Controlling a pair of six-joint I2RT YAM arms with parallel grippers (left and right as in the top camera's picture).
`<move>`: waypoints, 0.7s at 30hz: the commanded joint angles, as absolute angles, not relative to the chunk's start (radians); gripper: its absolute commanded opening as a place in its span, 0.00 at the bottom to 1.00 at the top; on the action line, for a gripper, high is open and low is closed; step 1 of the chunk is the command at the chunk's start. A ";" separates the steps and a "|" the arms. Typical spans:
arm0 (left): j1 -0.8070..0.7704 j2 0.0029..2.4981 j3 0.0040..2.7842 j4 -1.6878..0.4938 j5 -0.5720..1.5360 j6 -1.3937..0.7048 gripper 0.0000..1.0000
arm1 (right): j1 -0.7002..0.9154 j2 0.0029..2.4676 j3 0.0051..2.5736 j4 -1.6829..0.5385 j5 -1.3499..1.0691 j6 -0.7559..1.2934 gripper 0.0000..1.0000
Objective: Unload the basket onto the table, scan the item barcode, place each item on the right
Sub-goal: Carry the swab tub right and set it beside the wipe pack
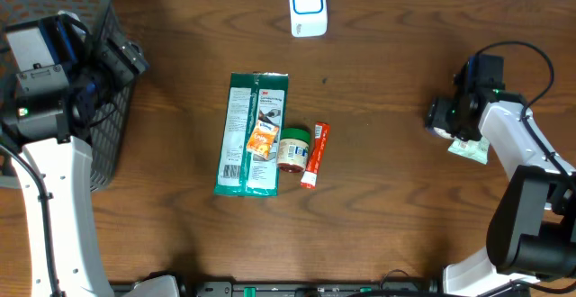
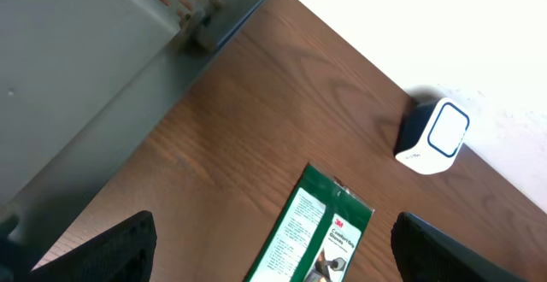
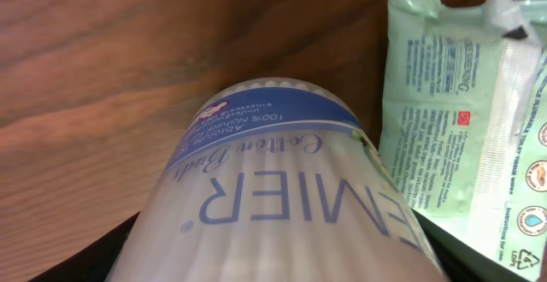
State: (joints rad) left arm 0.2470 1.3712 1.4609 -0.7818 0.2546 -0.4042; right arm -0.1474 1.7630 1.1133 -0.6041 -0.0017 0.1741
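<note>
Being clamped lengthwise in the right gripper (image 1: 447, 117), well apart from the scanner (image 1: 307, 6), the cotton-bud tub (image 3: 273, 196) is held label-up, prob. so its barcode can be located & presented; left gripper (image 2: 273, 248) is held wide apart, empty.

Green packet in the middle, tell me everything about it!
The green packet is long, flat and looks like shiny plastic. White small print runs down its left half, a picture down its right. It lies flat on the brown wooden table, top end toward the white scanner. A little orange sachet rests on its right edge, and a small round jar sits close against that side. No gripper touches it.
</note>
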 commanded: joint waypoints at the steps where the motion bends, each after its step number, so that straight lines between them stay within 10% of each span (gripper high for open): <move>1: 0.250 1.365 1.477 -0.782 0.242 -0.405 0.86 | -0.164 1.758 1.099 -0.594 0.010 0.167 0.20; 4: 0.250 1.365 1.477 -0.782 0.242 -0.405 0.86 | -0.176 1.758 1.099 -0.598 0.049 0.167 0.32; 8: 0.250 1.365 1.477 -0.782 0.242 -0.405 0.86 | -0.190 1.758 1.099 -0.597 0.056 0.167 0.99; 21: 0.250 1.365 1.477 -0.782 0.242 -0.405 0.86 | -0.192 1.758 1.314 -0.848 -0.029 0.167 0.99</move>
